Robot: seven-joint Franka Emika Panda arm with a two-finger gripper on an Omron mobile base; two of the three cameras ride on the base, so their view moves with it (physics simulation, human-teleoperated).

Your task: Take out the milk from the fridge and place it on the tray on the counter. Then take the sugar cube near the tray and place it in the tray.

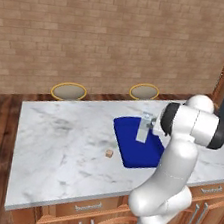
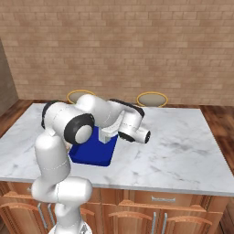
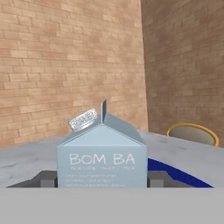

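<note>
The gripper (image 3: 102,180) is clamping the milk (image 3: 102,157) between its fingers (image 3: 47,178), one on each side of the carton. The milk is standing upright over the tray (image 1: 130,137) on the counter (image 1: 58,147). The sugar cube (image 1: 109,153) is lying just beside the tray's left edge. Two stools (image 1: 68,91) are standing beyond the counter.

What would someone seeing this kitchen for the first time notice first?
Probably the milk, upright between the gripper fingers, over the blue tray on the marble counter. Next, the tiny sugar cube lying on the marble beside the tray, on the side away from the arm.
</note>
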